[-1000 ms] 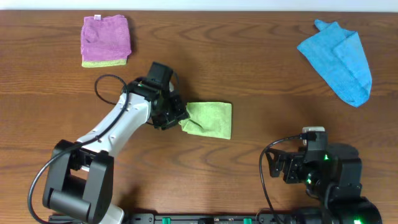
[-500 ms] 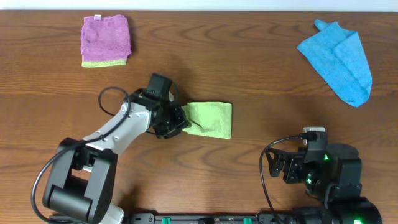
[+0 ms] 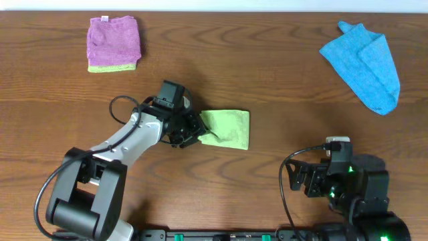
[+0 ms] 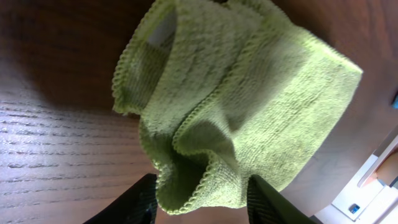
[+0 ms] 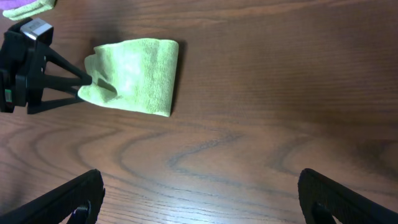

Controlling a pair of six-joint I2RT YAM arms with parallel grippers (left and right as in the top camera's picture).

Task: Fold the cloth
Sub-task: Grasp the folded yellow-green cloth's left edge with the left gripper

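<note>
The green cloth (image 3: 227,127) lies folded on the wooden table (image 3: 281,80), a little left of centre. My left gripper (image 3: 195,128) is at the cloth's left edge. In the left wrist view its fingers (image 4: 140,202) stand part open around a bunched, lifted corner of the cloth (image 4: 249,106), which fills the gap between them. The right wrist view shows the same cloth (image 5: 140,74) with the left gripper (image 5: 87,83) part open at its left end. My right gripper (image 5: 199,199) is open and empty, high over bare table near the front edge (image 3: 297,177).
A folded pink cloth with a yellow-green edge (image 3: 114,41) lies at the back left. A crumpled blue cloth (image 3: 364,60) lies at the back right. The left arm's black cable (image 3: 117,100) loops beside the arm.
My left gripper has shifted slightly right and toward the cloth, keeping the cloth's left edge bunched. The right arm has not moved.
</note>
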